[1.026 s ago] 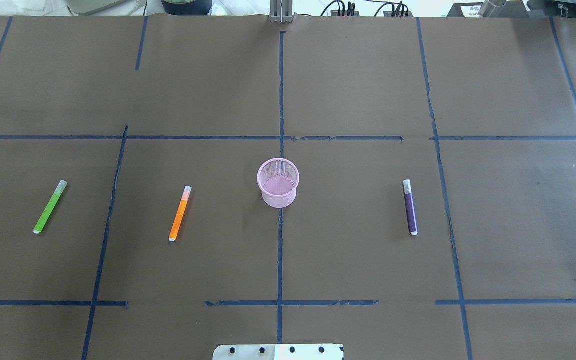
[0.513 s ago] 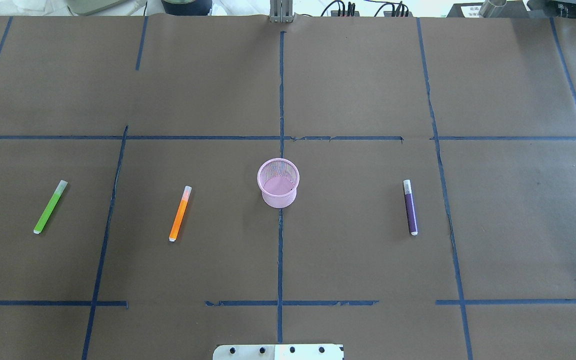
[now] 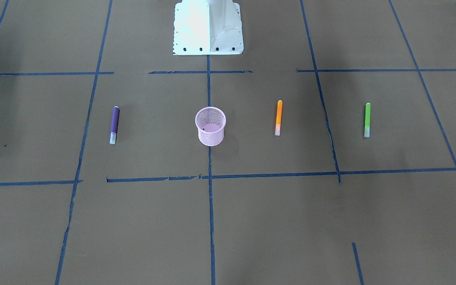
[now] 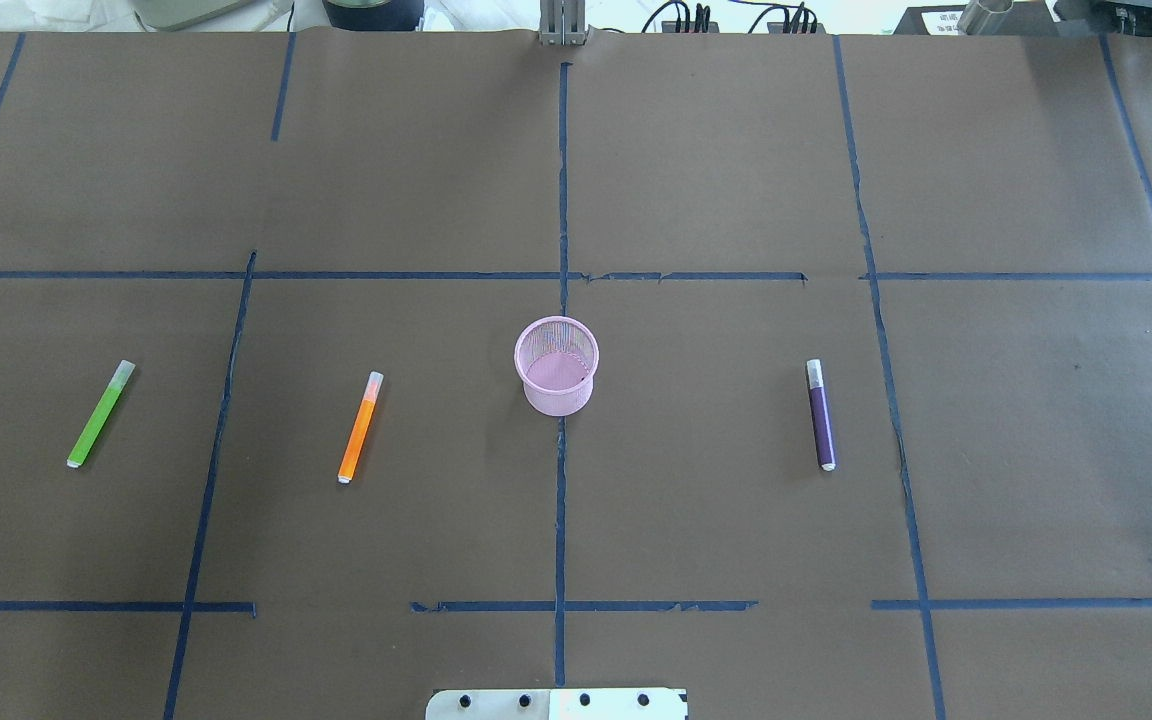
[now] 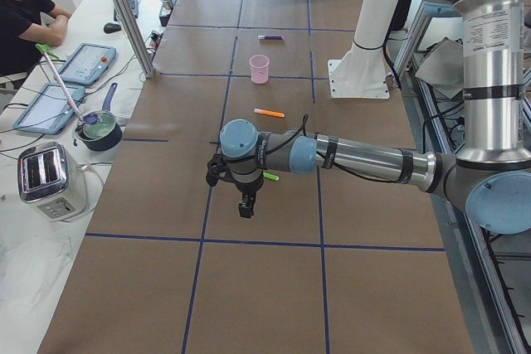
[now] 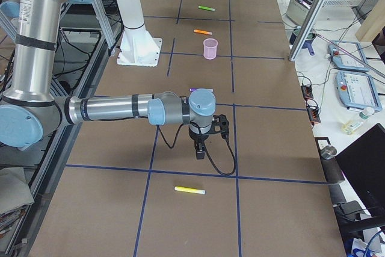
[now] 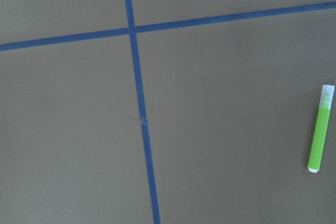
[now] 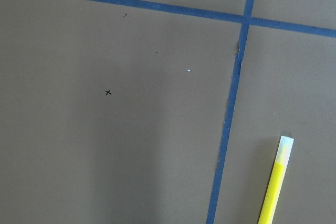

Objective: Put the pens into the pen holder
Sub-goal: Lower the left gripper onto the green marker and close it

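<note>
The pink mesh pen holder point(image 4: 556, 365) stands upright at the table's middle with nothing in it. Three pens lie flat around it: green point(image 4: 101, 414) far left, orange point(image 4: 360, 427) nearer, purple point(image 4: 820, 414) to the right. My left gripper point(image 5: 246, 205) hangs over the table just left of the green pen point(image 7: 321, 128); I cannot tell whether it is open or shut. My right gripper point(image 6: 200, 150) hangs past the purple pen point(image 6: 194, 90); its state also cannot be told. No fingers show in either wrist view.
A yellow pen point(image 6: 189, 190) lies beyond the right gripper, near the table's right end. The white robot base point(image 3: 208, 27) is at the near edge. Off the far edge, a side bench holds a toaster point(image 5: 46, 176) and tablets, and a person sits there.
</note>
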Action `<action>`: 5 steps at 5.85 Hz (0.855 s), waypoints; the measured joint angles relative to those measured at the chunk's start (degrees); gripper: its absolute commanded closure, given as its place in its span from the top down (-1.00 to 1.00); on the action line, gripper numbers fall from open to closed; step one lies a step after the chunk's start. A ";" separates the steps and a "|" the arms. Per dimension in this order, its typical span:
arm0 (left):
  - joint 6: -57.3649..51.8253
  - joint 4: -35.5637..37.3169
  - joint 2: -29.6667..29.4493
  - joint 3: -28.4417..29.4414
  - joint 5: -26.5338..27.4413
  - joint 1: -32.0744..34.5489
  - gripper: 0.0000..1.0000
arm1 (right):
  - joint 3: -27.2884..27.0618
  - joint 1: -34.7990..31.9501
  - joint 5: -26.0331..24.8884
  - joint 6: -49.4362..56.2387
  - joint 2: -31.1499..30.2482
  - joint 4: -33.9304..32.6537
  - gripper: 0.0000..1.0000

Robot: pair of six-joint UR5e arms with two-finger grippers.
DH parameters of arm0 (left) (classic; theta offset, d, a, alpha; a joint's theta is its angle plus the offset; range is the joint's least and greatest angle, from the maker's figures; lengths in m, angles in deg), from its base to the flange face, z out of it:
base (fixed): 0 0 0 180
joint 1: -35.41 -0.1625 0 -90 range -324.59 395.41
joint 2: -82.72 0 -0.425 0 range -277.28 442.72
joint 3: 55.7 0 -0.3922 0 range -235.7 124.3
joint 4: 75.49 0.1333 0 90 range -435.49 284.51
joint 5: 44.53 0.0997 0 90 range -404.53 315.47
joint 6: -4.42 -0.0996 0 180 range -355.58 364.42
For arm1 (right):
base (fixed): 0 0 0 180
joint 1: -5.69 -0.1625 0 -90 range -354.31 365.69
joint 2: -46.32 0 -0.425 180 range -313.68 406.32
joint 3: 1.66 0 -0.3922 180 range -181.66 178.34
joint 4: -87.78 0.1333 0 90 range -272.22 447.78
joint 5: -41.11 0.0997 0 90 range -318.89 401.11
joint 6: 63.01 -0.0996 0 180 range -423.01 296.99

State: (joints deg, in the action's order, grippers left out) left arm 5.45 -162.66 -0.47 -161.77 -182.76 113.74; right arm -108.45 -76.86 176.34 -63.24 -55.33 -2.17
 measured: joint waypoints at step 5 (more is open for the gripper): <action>29.38 -12.73 -8.74 7.44 6.24 -27.37 0.99 | 0.49 0.63 0.05 0.16 0.27 2.39 1.00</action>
State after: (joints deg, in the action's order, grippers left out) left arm 34.83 -175.40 -9.21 -154.33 -176.53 86.37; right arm -107.96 -76.23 176.39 -63.08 -55.06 0.22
